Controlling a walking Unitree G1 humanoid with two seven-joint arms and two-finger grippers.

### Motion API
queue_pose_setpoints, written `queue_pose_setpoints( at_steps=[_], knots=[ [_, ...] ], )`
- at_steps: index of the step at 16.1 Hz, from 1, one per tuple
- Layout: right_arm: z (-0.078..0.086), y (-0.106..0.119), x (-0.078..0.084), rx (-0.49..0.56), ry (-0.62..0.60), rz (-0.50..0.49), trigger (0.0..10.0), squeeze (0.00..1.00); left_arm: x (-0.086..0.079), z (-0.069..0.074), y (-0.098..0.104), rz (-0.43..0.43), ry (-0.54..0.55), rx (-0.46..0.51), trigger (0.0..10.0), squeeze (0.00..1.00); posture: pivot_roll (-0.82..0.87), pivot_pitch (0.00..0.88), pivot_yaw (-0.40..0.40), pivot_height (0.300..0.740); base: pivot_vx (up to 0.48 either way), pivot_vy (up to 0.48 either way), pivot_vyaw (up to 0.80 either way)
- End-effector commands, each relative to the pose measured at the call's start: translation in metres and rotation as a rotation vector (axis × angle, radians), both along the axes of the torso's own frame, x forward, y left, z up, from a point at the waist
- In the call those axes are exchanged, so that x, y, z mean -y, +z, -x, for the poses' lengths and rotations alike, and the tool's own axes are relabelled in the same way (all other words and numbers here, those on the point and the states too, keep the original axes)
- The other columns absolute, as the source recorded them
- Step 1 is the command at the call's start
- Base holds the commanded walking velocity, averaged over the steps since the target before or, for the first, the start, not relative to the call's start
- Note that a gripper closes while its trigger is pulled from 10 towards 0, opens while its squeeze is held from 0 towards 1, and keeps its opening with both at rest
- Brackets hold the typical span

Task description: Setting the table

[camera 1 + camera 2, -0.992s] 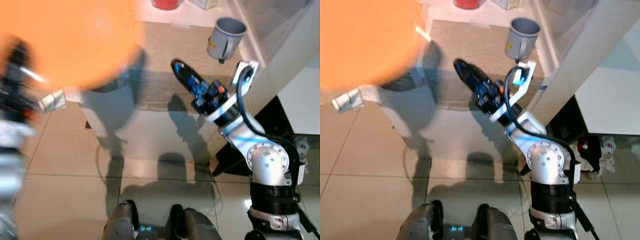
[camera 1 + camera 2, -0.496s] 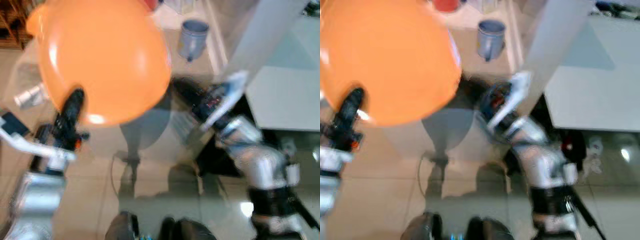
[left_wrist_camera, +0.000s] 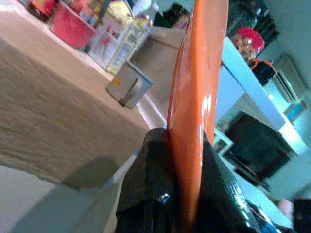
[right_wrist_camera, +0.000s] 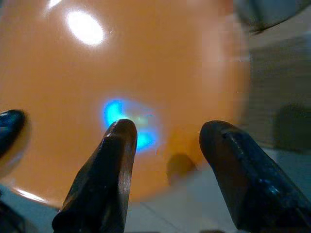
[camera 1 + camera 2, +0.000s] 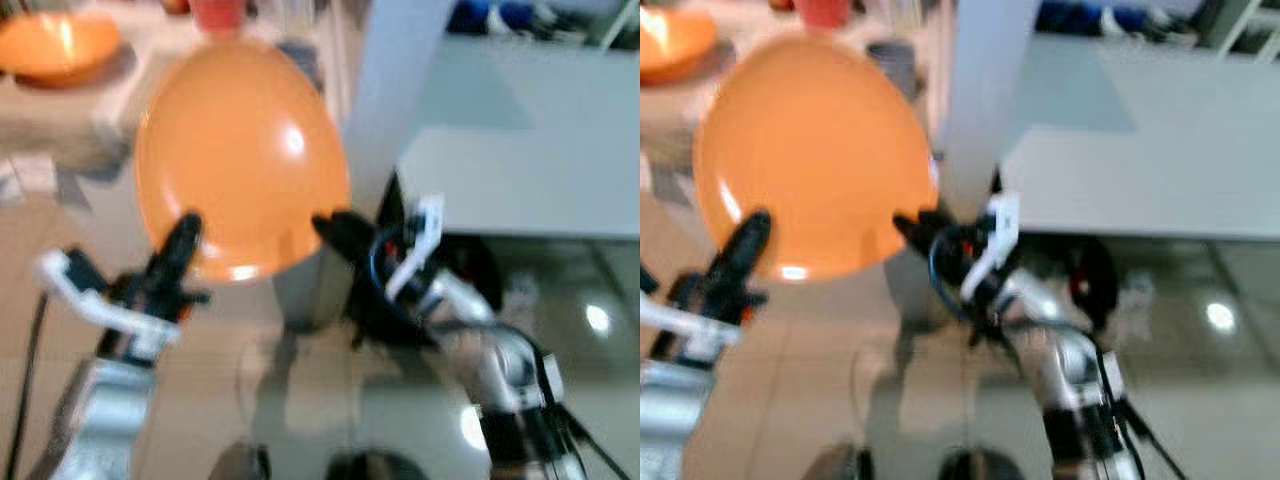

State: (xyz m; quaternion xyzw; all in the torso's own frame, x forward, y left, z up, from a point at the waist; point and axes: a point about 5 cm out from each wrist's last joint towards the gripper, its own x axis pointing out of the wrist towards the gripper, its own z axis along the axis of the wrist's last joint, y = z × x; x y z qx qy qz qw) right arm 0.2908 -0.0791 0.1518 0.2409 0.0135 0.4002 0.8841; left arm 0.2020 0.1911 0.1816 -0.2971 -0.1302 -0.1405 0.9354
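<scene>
Clearly the orange plate (image 5: 243,165) is the main thing: a glossy, round, shallow dish with bright glints on its face, held up over the floor near the middle of the head views, its face tipped toward the camera. The left gripper (image 5: 183,240) is clamped on the plate's rim at about 7 o'clock, one black finger lying across the orange face. The right gripper (image 5: 335,228) sits at about 4 o'clock of the plate, just beside its edge, fingers spread and holding nothing.

Only the left wrist view gives the plate (image 3: 199,102) edge-on, a thin orange blade pinched between the two black fingers (image 3: 153,179), with a grey mug (image 3: 127,87) and a red bowl (image 3: 72,26) on a tan table runner (image 3: 48,121) beyond. From the right wrist view comes the plate's broad face (image 4: 121,73) with a blue glow on it, seen past the parted fingers (image 4: 109,174).

At 11 o'clock in the head views an orange bowl (image 5: 58,45) rests on the table (image 5: 60,120); a pale counter (image 5: 520,180) lies at 2 o'clock.

Against half a second ago the whole picture has shifted, so the camera has moved: the orange bowl and more of the counter are now in sight, and the plate sits lower and further right in the picture.
</scene>
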Motion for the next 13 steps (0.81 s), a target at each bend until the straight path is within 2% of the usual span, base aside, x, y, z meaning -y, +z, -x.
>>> queue_pose_setpoints(
  at_steps=[1,3,8,11,13],
  knots=[
    [-0.005,0.000,0.016,-0.001,-0.082,-0.008,10.0,0.00,-0.003,0.001,0.008,-0.007,0.012,0.065,10.0,0.00,-0.05,0.126,-0.014,0.740,0.000,-0.472,0.00],
    [-0.006,-0.002,0.017,-0.008,-0.108,-0.015,10.0,0.00,-0.001,-0.006,0.007,-0.040,0.010,0.066,10.0,0.00,-0.06,0.124,-0.009,0.740,0.000,-0.472,0.00],
    [-0.014,-0.010,0.012,-0.027,-0.181,0.016,10.0,0.00,0.031,-0.020,-0.013,-0.145,-0.117,0.016,10.0,0.00,-0.07,0.121,-0.007,0.740,0.000,-0.472,0.00],
    [-0.014,-0.016,0.011,-0.045,-0.217,0.037,10.0,0.00,0.043,-0.025,-0.013,-0.135,-0.140,0.022,10.0,0.00,-0.08,0.131,-0.005,0.740,0.000,-0.469,0.00],
    [-0.015,-0.019,0.012,-0.054,-0.245,0.054,10.0,0.00,0.043,-0.026,-0.014,-0.149,-0.139,0.023,10.0,0.00,-0.08,0.132,-0.003,0.740,0.000,-0.469,0.00]
  ],
)
